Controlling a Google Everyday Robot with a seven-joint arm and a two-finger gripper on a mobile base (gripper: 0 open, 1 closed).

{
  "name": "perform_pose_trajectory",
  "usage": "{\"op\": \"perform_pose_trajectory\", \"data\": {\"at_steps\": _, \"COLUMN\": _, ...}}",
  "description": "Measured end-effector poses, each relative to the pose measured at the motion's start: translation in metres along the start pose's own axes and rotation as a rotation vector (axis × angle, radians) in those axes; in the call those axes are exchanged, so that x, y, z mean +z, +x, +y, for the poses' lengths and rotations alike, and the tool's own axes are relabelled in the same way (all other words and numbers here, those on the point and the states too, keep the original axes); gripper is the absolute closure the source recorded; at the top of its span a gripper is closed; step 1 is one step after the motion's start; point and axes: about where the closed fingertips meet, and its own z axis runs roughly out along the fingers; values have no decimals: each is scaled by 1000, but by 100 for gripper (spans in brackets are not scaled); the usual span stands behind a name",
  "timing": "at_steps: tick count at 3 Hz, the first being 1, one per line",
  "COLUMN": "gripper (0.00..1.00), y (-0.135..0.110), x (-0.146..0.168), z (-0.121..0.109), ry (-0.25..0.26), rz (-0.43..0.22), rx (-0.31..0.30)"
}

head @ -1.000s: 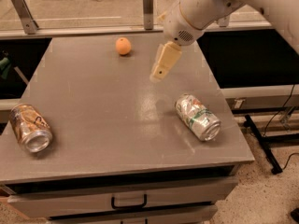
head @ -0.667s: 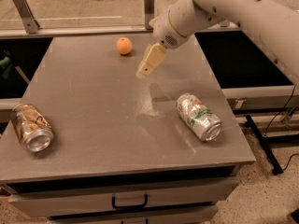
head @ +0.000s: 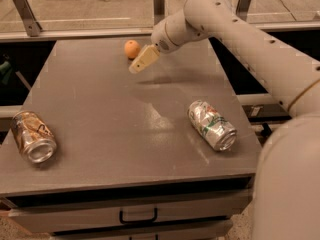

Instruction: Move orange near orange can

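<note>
At table's [head: 105, 119] far side, gripper [head: 138, 64] w/ jaws wide open hangs nr orange [head: 132, 48]; orange can [head: 33, 136] front-left.

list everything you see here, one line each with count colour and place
orange: one, orange, far side of the table
orange can: one, brownish-orange and gold, on its side at the front left corner
silver can: one, silver-white with green and red marks, on its side at the right front
table: one, grey, middle of the view
drawer handles: two, black, on the front below the tabletop
arm: one, off-white, reaching in from the right over the far side
gripper: one, beige, over the table close beside the orange, on its right
</note>
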Motion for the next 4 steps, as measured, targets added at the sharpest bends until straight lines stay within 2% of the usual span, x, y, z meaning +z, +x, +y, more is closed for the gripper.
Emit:
{"op": "perform_pose_trajectory", "data": {"at_steps": 2, "gripper": 0, "y": -3, "x": 53, "z": -32, "ry": 10, "rz": -117, "rx": 206}}
{"op": "perform_pose_trajectory", "data": {"at_steps": 3, "gripper": 16, "y": -13, "x": 63, "z": -36, "ry": -8, "rz": -171, "rx": 263}}
{"op": "perform_pose_trajectory", "data": {"at_steps": 4, "gripper": 39, "y": -21, "x": 64, "z": -34, "ry": -23, "rz": -208, "rx": 283}}
